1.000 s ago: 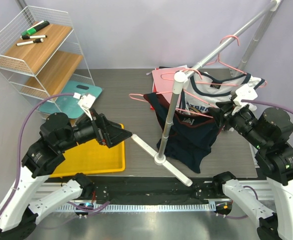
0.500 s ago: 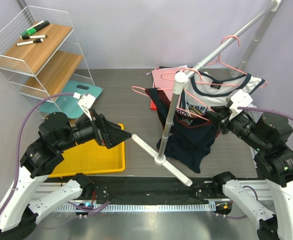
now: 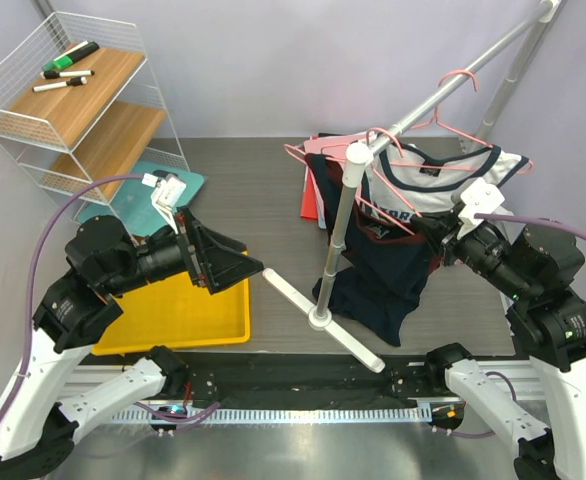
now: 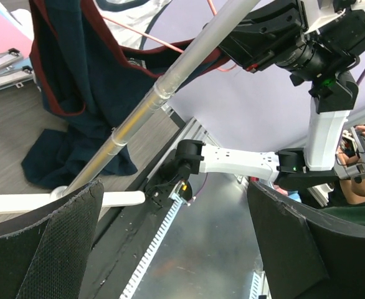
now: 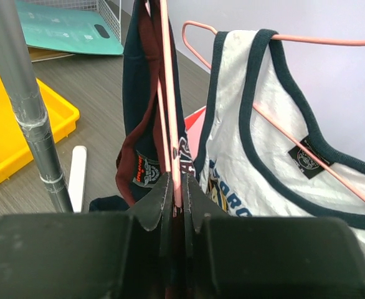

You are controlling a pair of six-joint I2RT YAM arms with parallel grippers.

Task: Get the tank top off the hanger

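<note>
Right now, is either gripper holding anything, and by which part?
The right gripper is shut on the pink hanger carrying the navy tank top, pinching its thin wire. The left gripper is open, holding nothing.

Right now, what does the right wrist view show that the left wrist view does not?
Right wrist only: the yellow tray, the teal board, and a close look at the right gripper shut on the pink hanger. Left wrist only: the open left gripper and the right arm's base. Both: the navy tank top and the rack pole.
</note>
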